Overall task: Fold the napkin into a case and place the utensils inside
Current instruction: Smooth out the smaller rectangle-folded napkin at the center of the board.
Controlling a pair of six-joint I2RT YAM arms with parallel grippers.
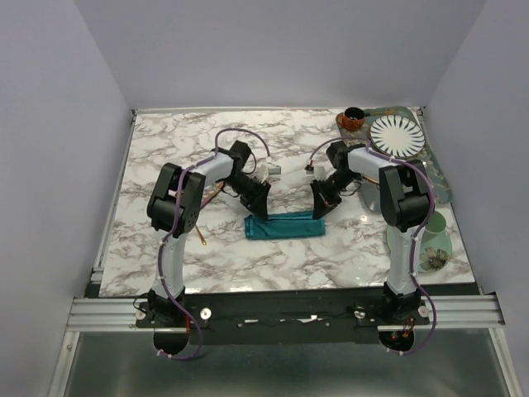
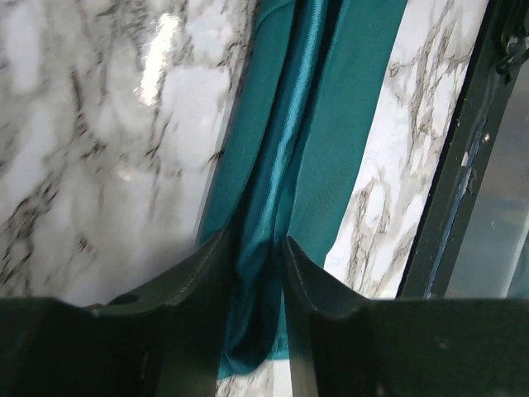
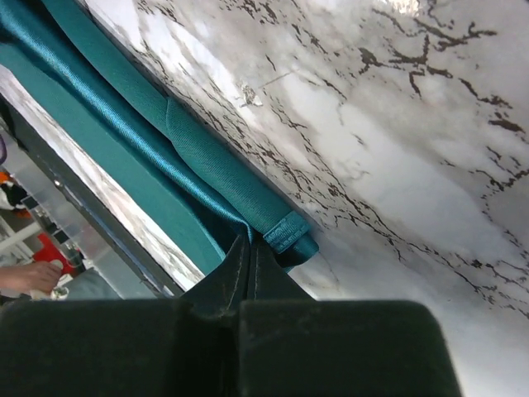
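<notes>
- Napkin point(image 1: 285, 225) is lying folded into a narrow strip on the table point(image 1: 207, 141), between both pincers.
- Left pincer point(image 2: 252, 241) is straddling its raised fold, jaws partly parted.
- Right pincer point(image 3: 250, 241) is pinching its hemmed corner, jaws closed.

Bright overhead glare on table point(image 2: 157, 74), napkin point(image 2: 289, 141) sheen

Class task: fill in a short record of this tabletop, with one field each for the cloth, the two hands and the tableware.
napkin: teal napkin, folded into a narrow strip, flat on the marble table
left hand: fingers apart, astride a fold at the strip's left end
right hand: shut at the strip's right end; pinch unclear
tableware: white rayed plate, far right corner; gold utensil left of the strip
</notes>
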